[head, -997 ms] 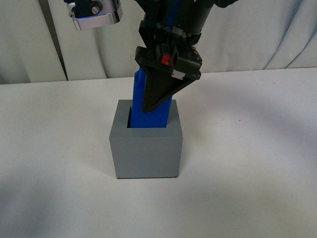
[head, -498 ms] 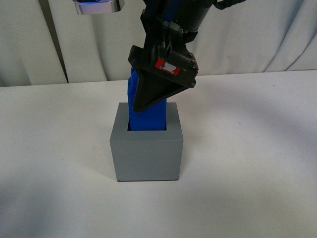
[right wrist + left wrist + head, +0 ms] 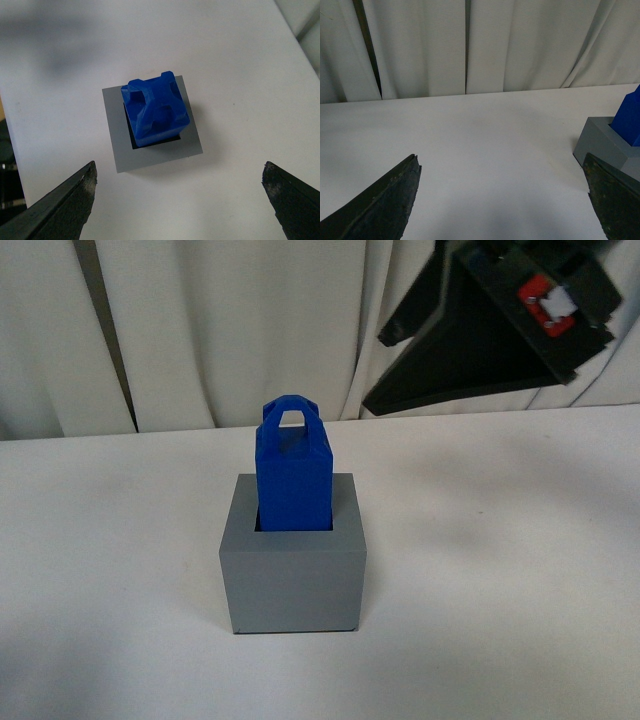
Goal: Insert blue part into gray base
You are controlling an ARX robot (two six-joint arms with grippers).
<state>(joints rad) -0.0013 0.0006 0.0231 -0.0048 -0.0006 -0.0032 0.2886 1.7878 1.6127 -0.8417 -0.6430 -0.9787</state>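
1. White table (image 3: 500, 590) fronts a pale pleated curtain (image 3: 200, 330).
2. The gray base (image 3: 293, 580) sits on the table near the centre of the front view.
3. The blue part (image 3: 292, 475) stands upright in the base's square recess. Its lower section is inside and its bevelled top and handle loop protrude above the rim.
4. A dark gap shows between the part and the recess wall on the robot's left side.
5. The right gripper (image 3: 177, 172) hangs high above the base, to the robot's right. Its jaws are spread wide, clear of the part, and hold nothing.
6. The left gripper (image 3: 501, 161) is over bare table. Its jaws are spread and empty, with the base off to one side.
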